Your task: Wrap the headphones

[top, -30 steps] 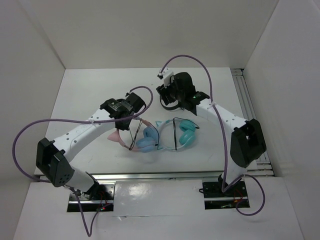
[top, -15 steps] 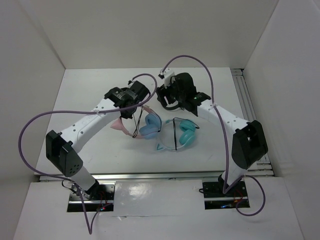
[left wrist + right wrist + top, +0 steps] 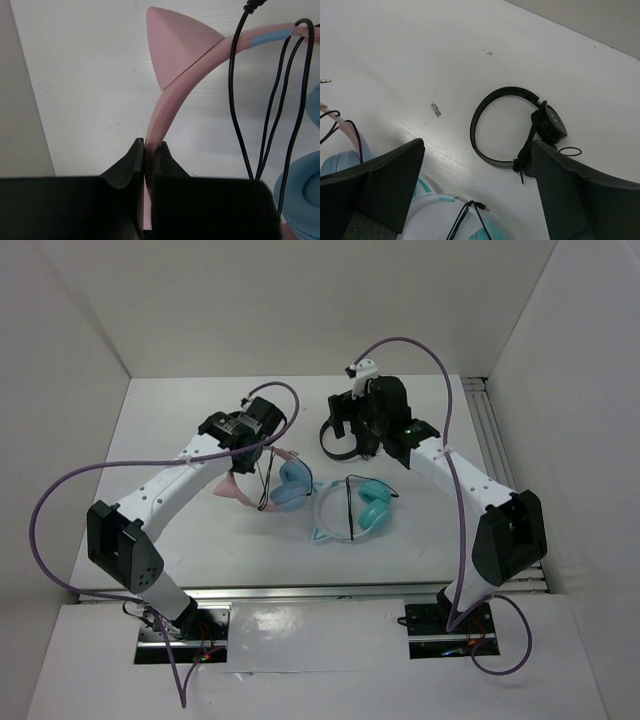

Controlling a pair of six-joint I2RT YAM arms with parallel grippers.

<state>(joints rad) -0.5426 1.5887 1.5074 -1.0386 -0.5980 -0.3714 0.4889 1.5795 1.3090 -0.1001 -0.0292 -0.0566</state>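
The pink-banded headphones (image 3: 270, 482) with a pink cat ear (image 3: 175, 45) and light blue ear cups (image 3: 290, 485) are held at the table's middle left. My left gripper (image 3: 148, 150) is shut on the pink headband (image 3: 162, 107). The thin black cable (image 3: 265, 125) hangs in loops over the band beside the blue cup (image 3: 302, 195). My right gripper (image 3: 477, 165) is open and empty, held above the table over the black headphones, behind the teal ones. It also shows in the top view (image 3: 362, 432).
The smaller all-black headphones (image 3: 520, 127) with their cable wrapped lie at the back centre (image 3: 340, 440). The teal-cupped white-banded cat-ear headphones (image 3: 352, 510) lie right of the pink ones, cable wrapped across the band (image 3: 470, 212). White walls enclose the table.
My left gripper has carried the pink headphones up and back, away from the teal ones. My right gripper has moved to the right and back, away from them.
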